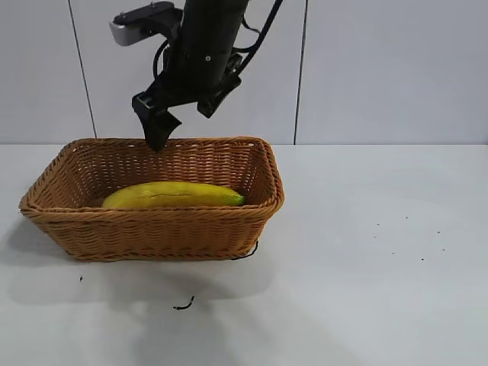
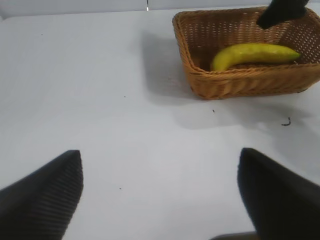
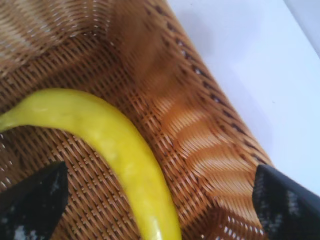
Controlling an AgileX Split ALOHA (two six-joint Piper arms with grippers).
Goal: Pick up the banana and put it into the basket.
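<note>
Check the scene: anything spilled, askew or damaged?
Mostly fine. The banana lies flat inside the basket, which sits upright on the table. Only oddity: a small dark curled scrap on the table in front of the basket, plus scattered dark specks. The right gripper hangs open above the basket.

**One Banana, One Basket, Two Grippers**

One banana (image 1: 174, 195) lies in one basket (image 1: 152, 229) on one table (image 1: 366, 267). Two grippers show: the right gripper (image 1: 177, 126) at the basket's 12 o'clock, the left gripper (image 2: 160, 195) elsewhere.
</note>
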